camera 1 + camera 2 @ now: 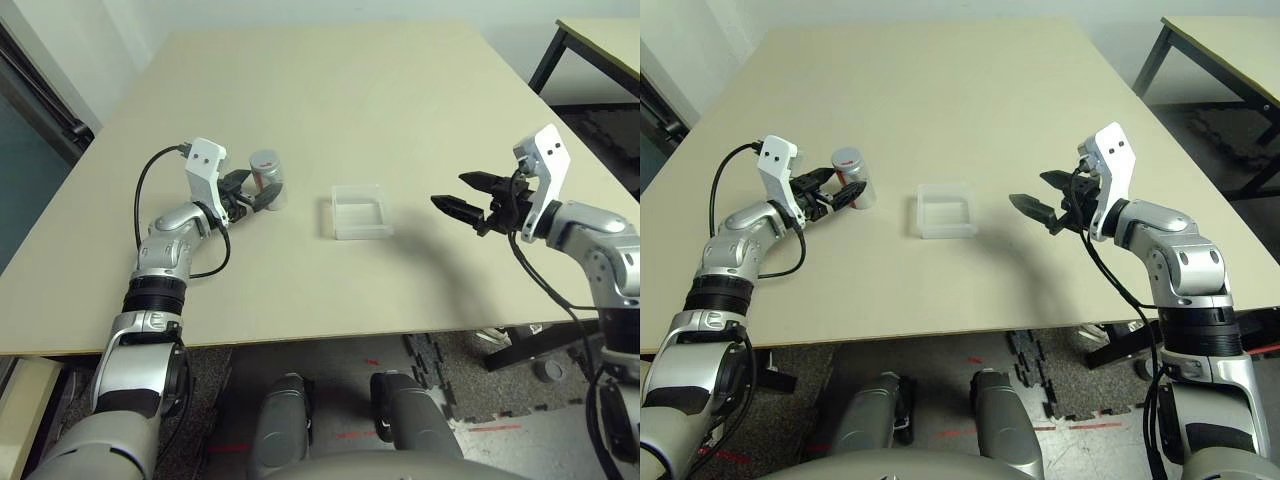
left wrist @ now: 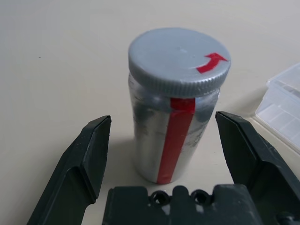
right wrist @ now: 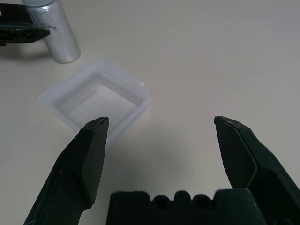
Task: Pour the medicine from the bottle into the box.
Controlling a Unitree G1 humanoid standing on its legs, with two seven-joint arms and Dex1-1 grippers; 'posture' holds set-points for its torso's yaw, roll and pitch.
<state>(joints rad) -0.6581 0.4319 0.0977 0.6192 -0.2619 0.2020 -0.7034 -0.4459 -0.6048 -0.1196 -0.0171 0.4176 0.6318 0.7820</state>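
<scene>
Left gripper brackets the upright, capped bottle, fingers spread and not yet touching it. Bottle stands on the table, near the empty box. Right gripper hovers spread beside the box. You are at the grasp step: close on the bottle, then uncap.

The bottle stands upright on the table, silvery with a red stripe down its side, its round grey cap on and marked with a red arrow. The box, a shallow clear plastic tray with rounded corners, lies open-side up near it, apart from the bottle.
</scene>
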